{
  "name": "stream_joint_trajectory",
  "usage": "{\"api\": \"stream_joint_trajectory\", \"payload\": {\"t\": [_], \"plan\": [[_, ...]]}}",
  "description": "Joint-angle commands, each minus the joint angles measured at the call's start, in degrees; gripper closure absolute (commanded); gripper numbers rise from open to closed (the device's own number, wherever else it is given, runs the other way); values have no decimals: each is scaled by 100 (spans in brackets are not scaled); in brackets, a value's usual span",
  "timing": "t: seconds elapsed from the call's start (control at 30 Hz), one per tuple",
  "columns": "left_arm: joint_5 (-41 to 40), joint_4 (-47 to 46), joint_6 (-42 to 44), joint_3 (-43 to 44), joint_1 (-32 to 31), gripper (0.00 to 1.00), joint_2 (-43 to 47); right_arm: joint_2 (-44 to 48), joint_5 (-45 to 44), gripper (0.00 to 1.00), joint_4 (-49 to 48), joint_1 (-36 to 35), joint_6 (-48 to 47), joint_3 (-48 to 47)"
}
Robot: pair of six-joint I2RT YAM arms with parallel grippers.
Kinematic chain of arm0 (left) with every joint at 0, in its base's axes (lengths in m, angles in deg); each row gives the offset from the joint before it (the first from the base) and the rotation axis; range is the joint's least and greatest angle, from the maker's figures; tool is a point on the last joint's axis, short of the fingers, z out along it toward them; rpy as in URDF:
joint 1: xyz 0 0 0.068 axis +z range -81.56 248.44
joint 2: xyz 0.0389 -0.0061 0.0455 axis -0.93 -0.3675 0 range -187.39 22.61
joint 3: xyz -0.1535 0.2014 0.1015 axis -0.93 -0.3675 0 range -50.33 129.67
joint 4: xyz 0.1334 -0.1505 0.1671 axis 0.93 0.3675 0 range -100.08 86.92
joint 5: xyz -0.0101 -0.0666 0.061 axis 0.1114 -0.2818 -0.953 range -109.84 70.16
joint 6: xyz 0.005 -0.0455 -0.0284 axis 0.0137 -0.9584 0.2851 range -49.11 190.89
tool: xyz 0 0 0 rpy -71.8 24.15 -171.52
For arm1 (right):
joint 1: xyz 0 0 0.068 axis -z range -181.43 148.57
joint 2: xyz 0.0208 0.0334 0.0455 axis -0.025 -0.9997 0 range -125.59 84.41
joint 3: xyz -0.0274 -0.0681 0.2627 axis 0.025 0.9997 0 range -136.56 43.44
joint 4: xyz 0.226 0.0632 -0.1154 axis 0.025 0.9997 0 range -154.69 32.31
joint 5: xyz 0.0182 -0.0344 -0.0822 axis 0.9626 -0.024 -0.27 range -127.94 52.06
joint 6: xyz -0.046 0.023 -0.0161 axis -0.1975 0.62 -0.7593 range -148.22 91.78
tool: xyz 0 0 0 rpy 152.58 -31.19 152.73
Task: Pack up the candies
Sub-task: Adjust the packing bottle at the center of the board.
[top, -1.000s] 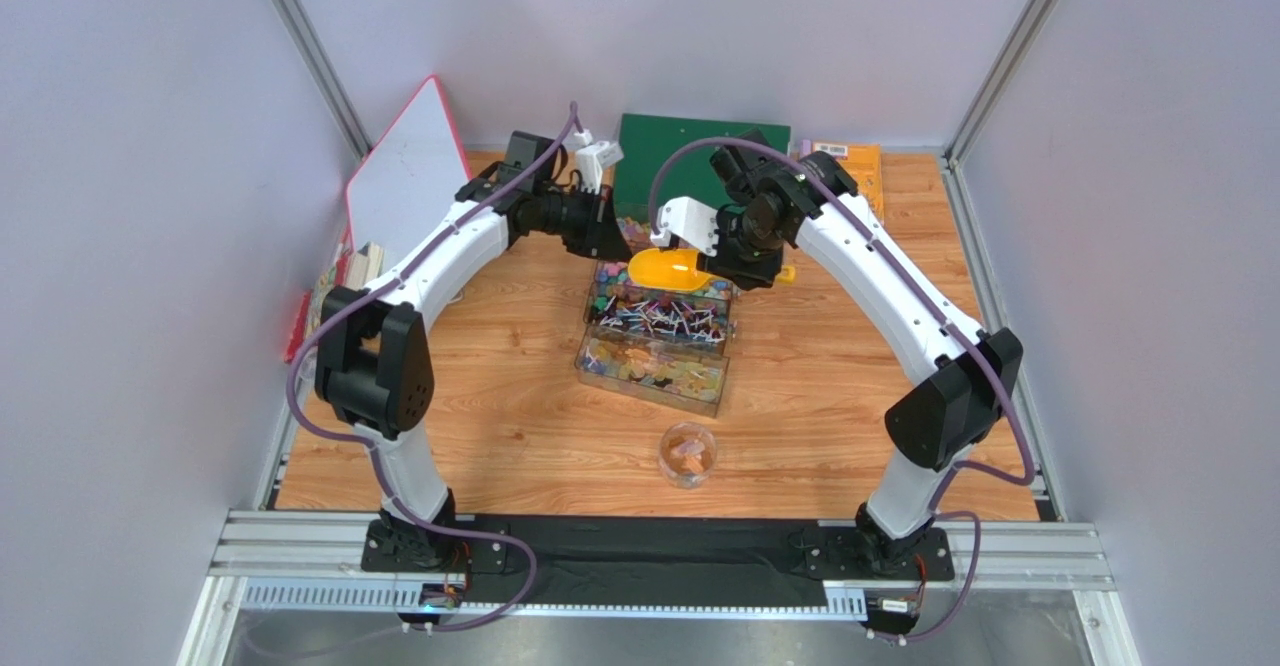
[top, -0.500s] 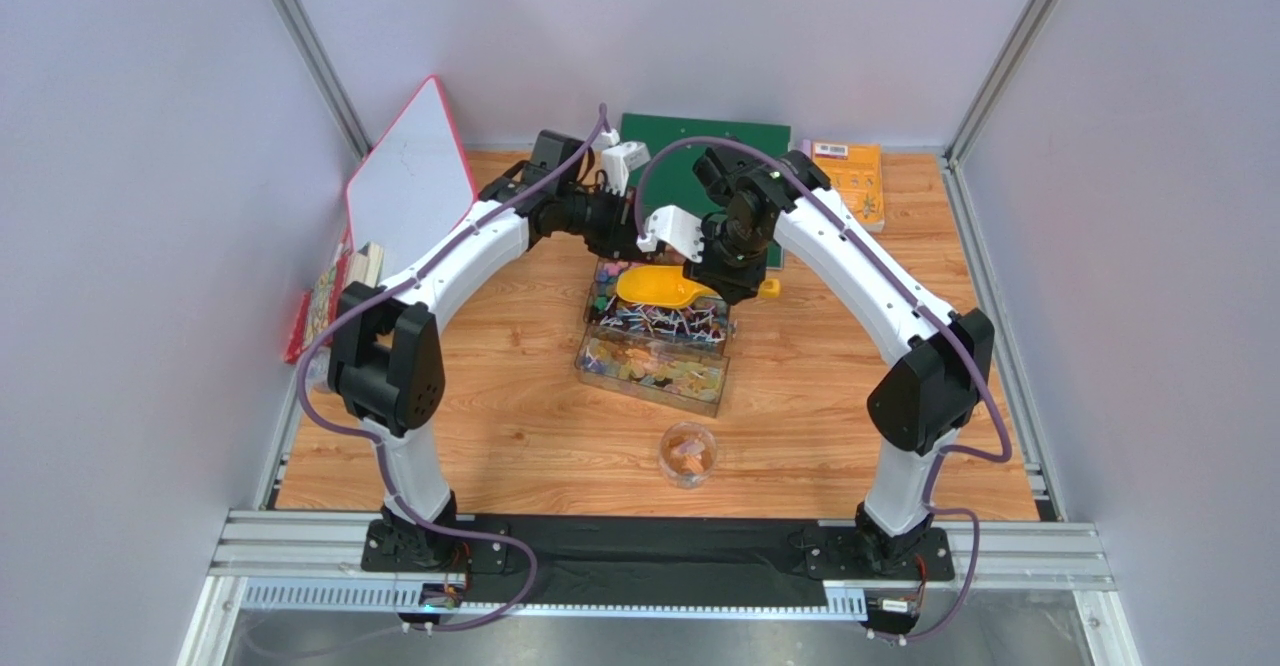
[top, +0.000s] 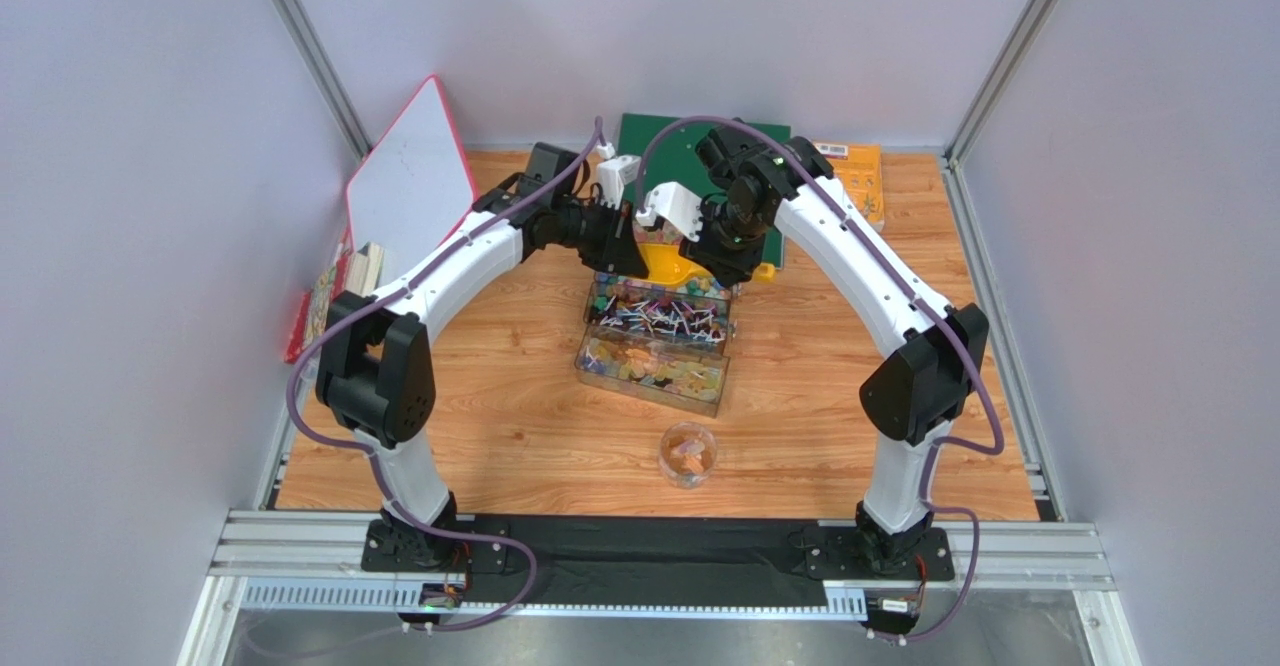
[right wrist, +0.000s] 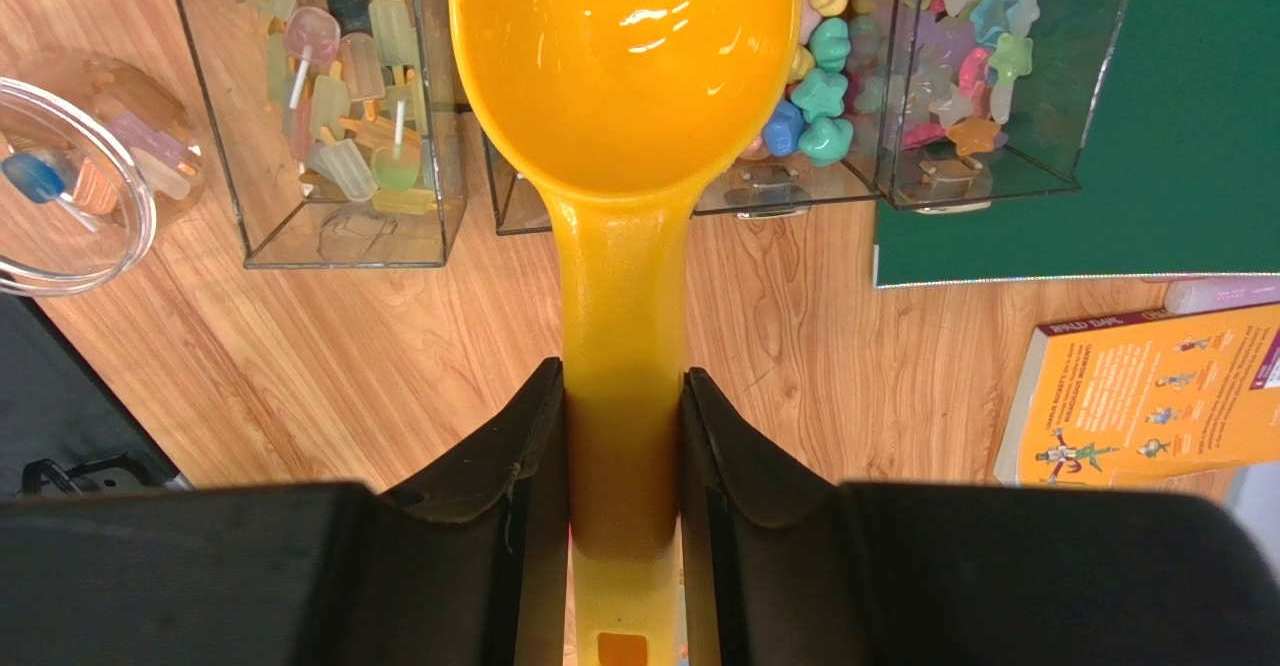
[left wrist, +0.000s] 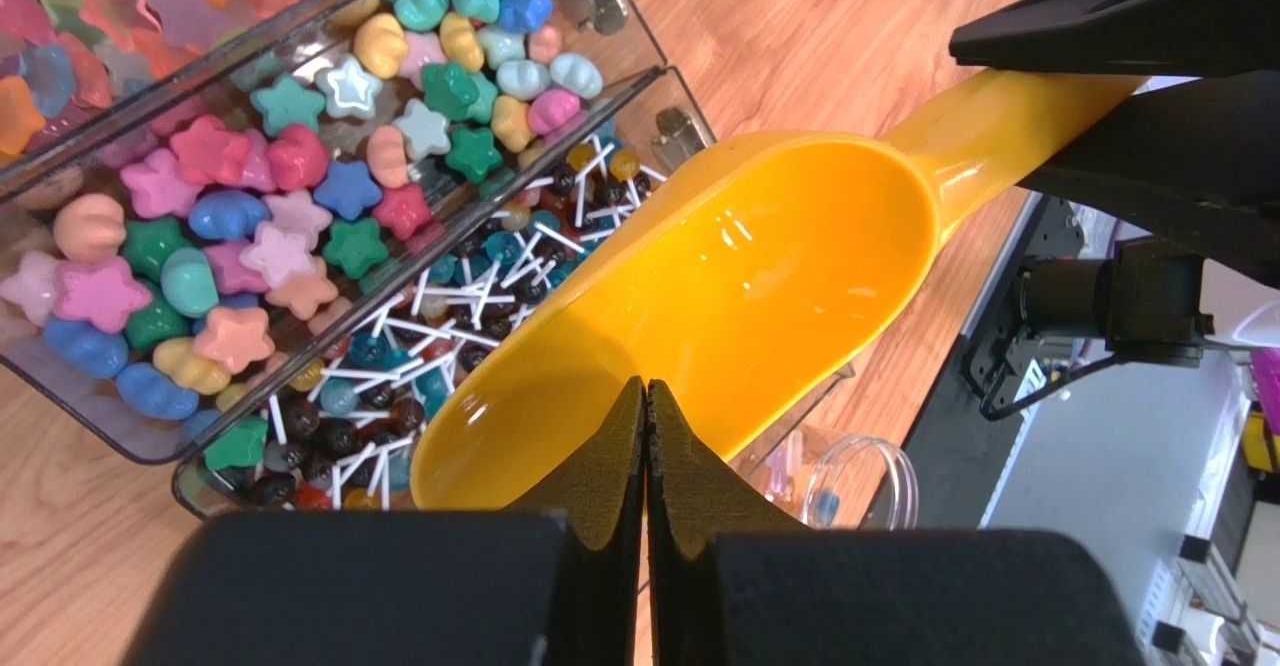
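Over the last second our right hand (right wrist: 624, 404), clamped on the yellow scoop's (right wrist: 624, 51) handle, has swung its empty bowl toward the candies (left wrist: 226, 201), mid-table in their clear bins (left wrist: 132, 437). Our left hand (left wrist: 646, 441), pinched shut and empty, has reached its lip. Scooping looks imminent.

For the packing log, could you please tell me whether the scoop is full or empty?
Empty: the scoop shows only bare yellow inside its bowl in both wrist views.
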Motion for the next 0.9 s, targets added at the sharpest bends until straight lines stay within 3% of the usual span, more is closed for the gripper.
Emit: {"api": "stream_joint_trajectory", "payload": {"t": [0.0, 0.2, 0.4, 0.6, 0.73, 0.87], "plan": [[82, -113, -67, -105, -56, 100, 158, 212, 289, 100, 1574, 44, 141, -423], [47, -130, -94, -53, -109, 100, 0, 686, 772, 100, 1461, 61, 80, -714], [-67, -139, -111, 35, -144, 100, -62, 1012, 1248, 100, 1073, 158, 281, -328], [-1086, 317, 608, 396, -39, 100, 297, 1073, 721, 100, 1073, 360, 238, 954], [-1963, 160, 1030, -330, 172, 97, 684, 1109, 544, 100, 1065, 387, 255, 1535], [-2484, 89, 1277, -930, 243, 100, 808, 960, 404, 100, 1030, 395, 352, 1510]]}}
